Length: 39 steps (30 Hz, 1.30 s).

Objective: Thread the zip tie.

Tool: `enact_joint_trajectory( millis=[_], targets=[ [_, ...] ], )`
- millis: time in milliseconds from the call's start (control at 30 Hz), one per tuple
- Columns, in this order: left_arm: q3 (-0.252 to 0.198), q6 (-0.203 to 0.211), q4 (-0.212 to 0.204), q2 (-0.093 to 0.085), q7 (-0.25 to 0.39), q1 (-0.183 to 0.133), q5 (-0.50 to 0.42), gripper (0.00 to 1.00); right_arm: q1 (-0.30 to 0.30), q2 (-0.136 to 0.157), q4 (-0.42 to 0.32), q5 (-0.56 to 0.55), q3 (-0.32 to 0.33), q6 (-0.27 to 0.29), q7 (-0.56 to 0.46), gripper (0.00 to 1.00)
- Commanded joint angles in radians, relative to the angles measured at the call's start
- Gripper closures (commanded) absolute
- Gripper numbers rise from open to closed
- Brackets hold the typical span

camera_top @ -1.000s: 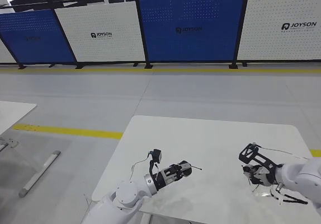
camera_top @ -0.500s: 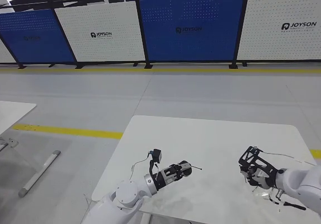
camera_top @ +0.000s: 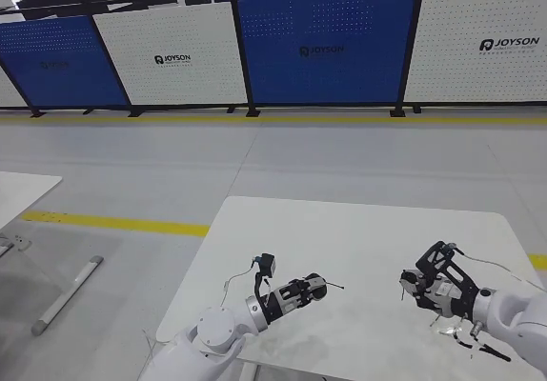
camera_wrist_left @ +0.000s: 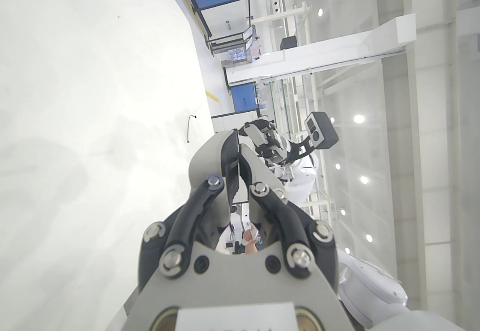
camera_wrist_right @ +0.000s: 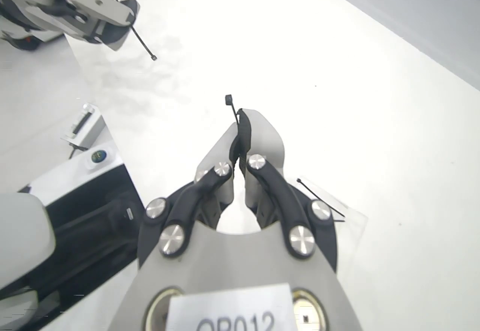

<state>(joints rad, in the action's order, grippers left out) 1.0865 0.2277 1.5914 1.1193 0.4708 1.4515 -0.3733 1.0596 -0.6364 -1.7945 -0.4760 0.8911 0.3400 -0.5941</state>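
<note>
My left gripper point(camera_top: 314, 286) is shut on a black zip tie point(camera_top: 333, 283) whose free length, ending in its head, sticks out toward the right arm. In the right wrist view that tie point(camera_wrist_right: 143, 44) juts from the left gripper point(camera_wrist_right: 125, 19). The right gripper point(camera_wrist_right: 242, 119) is shut on a second zip tie point(camera_wrist_right: 231, 105), its square head just past the fingertips. In the top view the right gripper point(camera_top: 407, 284) faces the left one above the white table point(camera_top: 350, 224), with a gap between the two ties. The left gripper point(camera_wrist_left: 235, 139) has the right gripper point(camera_wrist_left: 258, 137) beyond it.
More black zip ties point(camera_wrist_right: 318, 199) lie on a clear bag on the table beside the right arm, also seen as spare ties point(camera_top: 483, 350) near the front right edge. Fence panels stand far behind.
The right gripper has turned and swung left toward the left gripper, carrying its zip tie. The left arm has kept still.
</note>
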Motion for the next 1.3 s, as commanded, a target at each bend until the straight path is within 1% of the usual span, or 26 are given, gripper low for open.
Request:
enact_joint_trajectory(
  millis=[0, 467, 500, 567, 600, 667, 733, 967, 1000, 1033, 1067, 1167, 1200, 1233, 1267],
  targets=[
    [0.0, 0.0, 0.0, 0.0, 0.0, 0.0, 0.0, 1.0, -0.001, 0.0, 0.001, 0.0, 0.0, 0.0, -0.002, 1.0],
    [0.0, 0.0, 0.0, 0.0, 0.0, 0.0, 0.0, 1.0, -0.001, 0.0, 0.001, 0.0, 0.0, 0.0, -0.002, 1.0],
    [-0.005, -0.005, 0.004, 0.001, 0.001, 0.001, -0.002, 1.0, -0.001, 0.0, 0.001, 0.0, 0.0, 0.0, -0.002, 1.0],
    [-0.017, -0.018, 0.017, 0.001, 0.039, 0.004, -0.022, 1.0, -0.001, 0.0, 0.001, 0.0, 0.0, 0.0, -0.002, 1.0],
    [-0.023, -0.036, 0.025, 0.0, 0.097, 0.005, -0.061, 1.0, -0.001, 0.0, 0.001, 0.0, 0.0, 0.0, -0.002, 1.0],
    [-0.015, -0.059, 0.028, -0.004, 0.174, 0.004, -0.115, 1.0, -0.001, 0.0, 0.001, 0.0, 0.0, 0.0, -0.002, 1.0],
    [-0.001, -0.055, 0.03, -0.006, 0.177, 0.006, -0.127, 1.0, -0.001, 0.0, 0.001, 0.0, 0.0, 0.0, -0.002, 1.0],
    [-0.001, -0.055, 0.03, -0.006, 0.177, 0.006, -0.127, 1.0, -0.001, 0.0, 0.001, 0.0, 0.0, 0.0, -0.002, 1.0],
    [-0.001, -0.055, 0.03, -0.006, 0.177, 0.006, -0.127, 1.0, 0.006, -0.002, 0.001, 0.001, 0.002, -0.008, 0.018, 1.0],
    [-0.001, -0.055, 0.03, -0.006, 0.177, 0.006, -0.127, 1.0, 0.014, -0.004, -0.002, 0.003, 0.008, -0.024, 0.058, 1.0],
    [-0.001, -0.055, 0.03, -0.006, 0.177, 0.006, -0.127, 1.0, 0.031, -0.007, -0.008, 0.008, 0.015, -0.038, 0.118, 1.0],
    [-0.001, -0.055, 0.03, -0.006, 0.177, 0.006, -0.127, 1.0, 0.079, -0.011, -0.012, 0.045, 0.041, -0.047, 0.268, 1.0],
    [-0.001, -0.055, 0.03, -0.006, 0.177, 0.006, -0.127, 1.0, 0.104, -0.013, -0.018, 0.058, 0.05, -0.041, 0.33, 1.0],
    [-0.001, -0.055, 0.03, -0.006, 0.177, 0.006, -0.127, 1.0, 0.12, -0.014, -0.018, 0.06, 0.055, -0.031, 0.356, 1.0],
    [-0.001, -0.055, 0.03, -0.006, 0.177, 0.006, -0.127, 1.0, 0.131, -0.014, -0.017, 0.057, 0.062, -0.036, 0.378, 1.0]
  ],
)
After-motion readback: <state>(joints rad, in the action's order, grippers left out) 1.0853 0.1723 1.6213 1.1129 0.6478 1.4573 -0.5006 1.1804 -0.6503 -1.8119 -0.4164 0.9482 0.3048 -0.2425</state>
